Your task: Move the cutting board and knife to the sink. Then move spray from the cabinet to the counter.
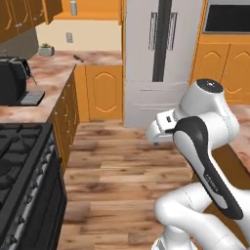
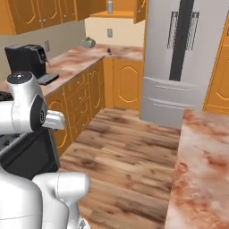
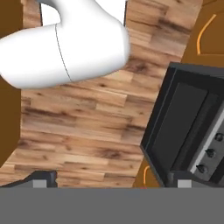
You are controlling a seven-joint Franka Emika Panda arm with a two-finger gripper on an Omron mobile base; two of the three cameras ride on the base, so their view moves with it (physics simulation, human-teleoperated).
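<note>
Wood floor point(image 3: 83, 118) beneath the wide-open, empty pincer point(image 3: 113, 180)

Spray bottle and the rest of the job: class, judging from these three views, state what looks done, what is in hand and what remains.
Done: nothing can be confirmed; the first step cannot be judged from these views. In hand: nothing, as the gripper is open over the wooden floor. Left: the spray stands on the cabinet shelf, so bringing it down to the counter remains.

base views: look from both sides toward the far fridge point(image 1: 161, 58) | hand view: looks down, close by stove point(image 3: 188, 131)
</note>
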